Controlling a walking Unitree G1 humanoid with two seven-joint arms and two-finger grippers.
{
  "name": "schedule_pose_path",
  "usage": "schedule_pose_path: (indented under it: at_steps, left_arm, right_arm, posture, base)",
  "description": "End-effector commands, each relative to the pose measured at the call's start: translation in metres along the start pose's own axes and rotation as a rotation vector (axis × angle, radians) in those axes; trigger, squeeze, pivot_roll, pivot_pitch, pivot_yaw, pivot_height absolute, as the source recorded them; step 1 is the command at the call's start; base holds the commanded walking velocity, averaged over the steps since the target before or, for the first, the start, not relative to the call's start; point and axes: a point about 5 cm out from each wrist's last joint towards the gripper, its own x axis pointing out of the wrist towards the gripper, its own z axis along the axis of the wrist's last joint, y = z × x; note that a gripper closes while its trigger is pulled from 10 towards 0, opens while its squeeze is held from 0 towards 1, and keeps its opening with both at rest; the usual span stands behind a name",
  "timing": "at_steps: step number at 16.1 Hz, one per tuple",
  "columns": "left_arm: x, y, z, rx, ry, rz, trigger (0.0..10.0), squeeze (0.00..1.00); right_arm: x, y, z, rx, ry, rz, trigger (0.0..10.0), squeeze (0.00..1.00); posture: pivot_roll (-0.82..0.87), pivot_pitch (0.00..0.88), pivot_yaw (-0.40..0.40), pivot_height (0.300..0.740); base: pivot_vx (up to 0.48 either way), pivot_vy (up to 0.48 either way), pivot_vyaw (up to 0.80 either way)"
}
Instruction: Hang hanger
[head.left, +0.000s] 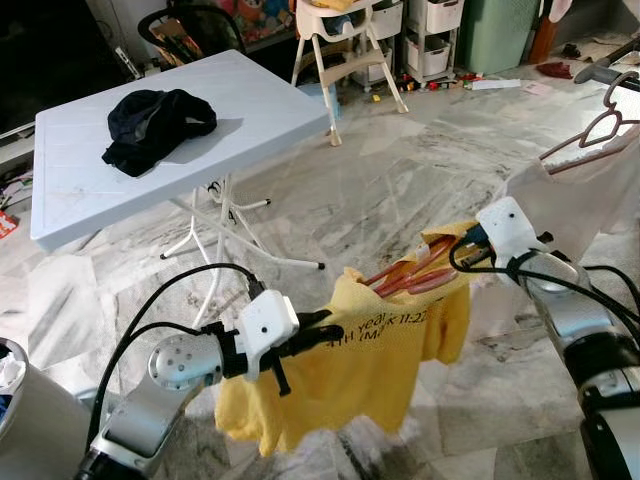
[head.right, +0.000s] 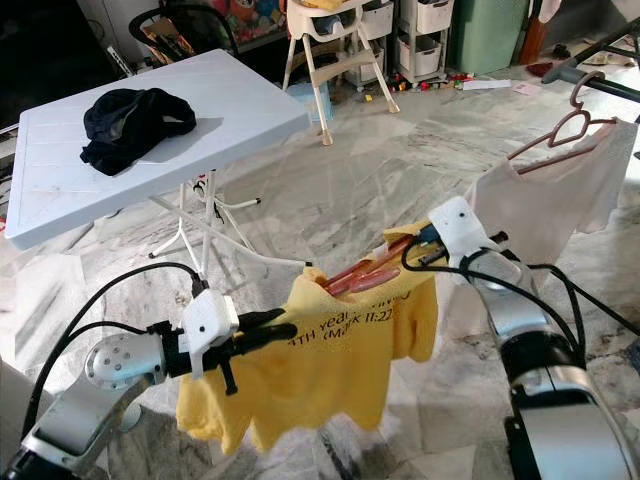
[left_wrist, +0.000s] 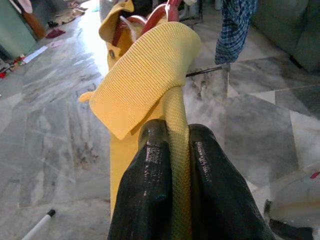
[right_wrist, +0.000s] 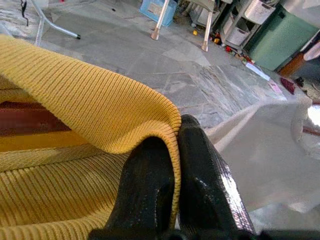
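Observation:
A yellow shirt (head.left: 370, 370) with dark lettering hangs in the air between my two arms. A reddish-pink hanger lies inside its neck opening. My left gripper (head.left: 325, 330) is shut on the shirt's left shoulder edge, seen up close as yellow ribbed cloth (left_wrist: 177, 165) pinched between the black fingers (left_wrist: 150, 190). My right gripper (head.left: 486, 229) is shut on the collar edge (right_wrist: 150, 120) at the right side, with the hanger's red bar (right_wrist: 30, 122) just beyond. A rack bar (head.left: 615, 70) at the far right carries a white shirt (head.left: 580, 200) on a pink hanger (head.left: 595, 125).
A white folding table (head.left: 240, 110) stands at the back left with a dark garment (head.left: 155, 125) on it. A high chair (head.left: 345, 50) and storage drawers (head.left: 430, 40) stand further back. Marble floor (head.left: 400, 160) lies between me and the rack.

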Motion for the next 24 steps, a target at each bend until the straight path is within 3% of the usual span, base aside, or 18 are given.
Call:
schedule_pose_path:
  at_steps: [1, 5, 10, 15, 17, 19, 21, 24]
  left_arm:
    - [-0.024, 0.002, -0.009, 0.000, 0.068, -0.014, 0.0, 0.00]
    - [-0.035, -0.001, -0.010, -0.012, 0.088, -0.021, 0.0, 0.00]
    - [-0.037, 0.000, -0.010, -0.012, 0.097, -0.046, 0.0, 0.00]
    - [-0.043, -0.010, -0.003, -0.031, 0.092, -0.140, 0.0, 0.00]
    - [-0.048, -0.011, -0.004, -0.074, 0.072, -0.114, 0.0, 0.00]
    - [-0.047, -0.014, -0.005, -0.086, 0.058, -0.090, 0.0, 0.00]
    - [-0.043, -0.022, -0.006, -0.116, 0.043, -0.069, 0.0, 0.00]
    - [-0.040, -0.020, -0.008, -0.084, 0.048, -0.021, 0.0, 0.00]
  right_arm:
    - [-0.009, -0.041, -0.002, -0.009, 0.048, -0.197, 0.0, 0.00]
    - [-0.010, -0.058, 0.006, -0.031, 0.049, -0.232, 0.0, 0.00]
    - [-0.013, -0.071, 0.014, -0.051, 0.033, -0.252, 0.0, 0.00]
    - [-0.015, -0.070, -0.005, -0.088, 0.128, -0.233, 0.0, 0.00]
    - [-0.016, -0.069, -0.009, -0.102, 0.144, -0.211, 0.0, 0.00]
    - [-0.014, -0.064, -0.008, -0.073, 0.126, -0.182, 0.0, 0.00]
    - [-0.009, -0.049, -0.009, -0.067, 0.103, -0.117, 0.0, 0.00]
    - [-0.006, -0.042, 0.000, -0.040, 0.041, -0.073, 0.0, 0.00]
  posture:
    - [-0.07, 0.057, 0.134, 0.740]
    - [-0.06, 0.053, 0.123, 0.740]
    - [-0.06, 0.049, 0.128, 0.740]
    - [-0.04, 0.050, 0.128, 0.740]
    - [-0.04, 0.051, 0.120, 0.740]
    - [-0.03, 0.052, 0.115, 0.740]
    - [-0.04, 0.057, 0.106, 0.740]
    - [-0.04, 0.059, 0.108, 0.740]
  base:
    - [0.000, 0.000, 0.00]
    - [0.000, 0.000, 0.00]
    - [0.000, 0.000, 0.00]
    - [0.000, 0.000, 0.00]
    - [0.000, 0.000, 0.00]
    - [0.000, 0.000, 0.00]
    - [0.000, 0.000, 0.00]
    - [0.000, 0.000, 0.00]
